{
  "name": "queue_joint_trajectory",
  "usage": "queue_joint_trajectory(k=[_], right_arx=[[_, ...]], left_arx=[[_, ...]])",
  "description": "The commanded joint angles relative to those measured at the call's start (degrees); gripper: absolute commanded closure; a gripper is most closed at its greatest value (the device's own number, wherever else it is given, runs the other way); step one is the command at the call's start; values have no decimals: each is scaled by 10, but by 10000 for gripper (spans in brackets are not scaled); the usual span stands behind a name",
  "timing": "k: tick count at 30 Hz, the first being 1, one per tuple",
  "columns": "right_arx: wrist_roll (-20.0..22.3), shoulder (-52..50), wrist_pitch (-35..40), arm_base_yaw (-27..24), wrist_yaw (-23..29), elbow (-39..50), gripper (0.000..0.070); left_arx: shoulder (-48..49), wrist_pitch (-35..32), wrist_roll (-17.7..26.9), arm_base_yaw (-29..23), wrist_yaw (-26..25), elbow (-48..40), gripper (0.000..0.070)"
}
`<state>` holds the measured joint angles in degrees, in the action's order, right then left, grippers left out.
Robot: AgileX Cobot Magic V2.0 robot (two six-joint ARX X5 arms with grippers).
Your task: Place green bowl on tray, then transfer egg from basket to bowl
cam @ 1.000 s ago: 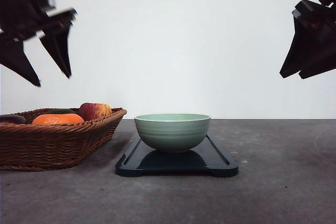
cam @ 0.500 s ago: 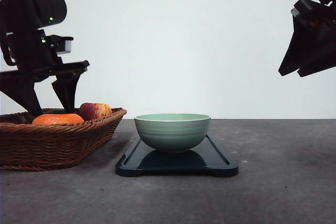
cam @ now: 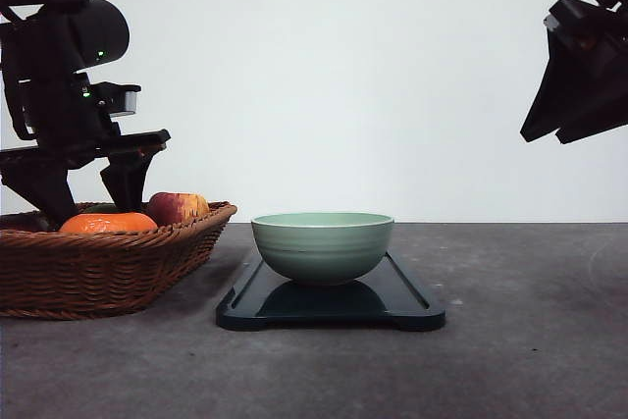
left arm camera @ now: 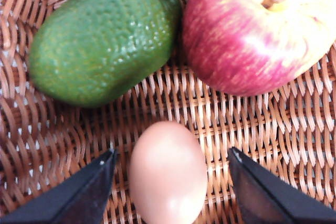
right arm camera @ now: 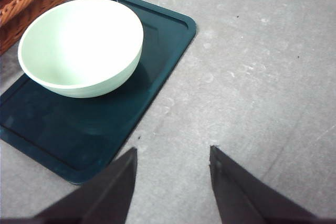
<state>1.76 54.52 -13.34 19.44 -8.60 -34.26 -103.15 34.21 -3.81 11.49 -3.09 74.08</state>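
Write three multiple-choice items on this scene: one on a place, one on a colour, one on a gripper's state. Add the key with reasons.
1. Where does the green bowl stand?
A. in the basket
B. on the tray
C. on the bare table

2. What colour is the fruit beside the apple in the basket?
A. green
B. blue
C. white

3. How is the left gripper set?
A. shut on the apple
B. shut and empty
C. open around the egg

Key: 1 B, the bowl rests on the dark tray. 2 A, the bumpy fruit is green. 3 C, both fingers stand apart from the egg.
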Motion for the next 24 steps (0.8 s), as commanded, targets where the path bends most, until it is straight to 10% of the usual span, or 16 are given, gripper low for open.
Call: queue_joint_trajectory(k=[1,13,18,24], right_arx=[[7,5,7,1,1,-6,433],[7,5,7,1,1,-5,433],[7,5,7,1,1,-5,433],[7,5,7,1,1,-6,433]], left_arx=[[-20,-3,8,1,1,13,268],[-41,-6,6,1,1,13,281],[-41,-4,5,1,1,13,441],[-41,1,-2,1,1,14,472]])
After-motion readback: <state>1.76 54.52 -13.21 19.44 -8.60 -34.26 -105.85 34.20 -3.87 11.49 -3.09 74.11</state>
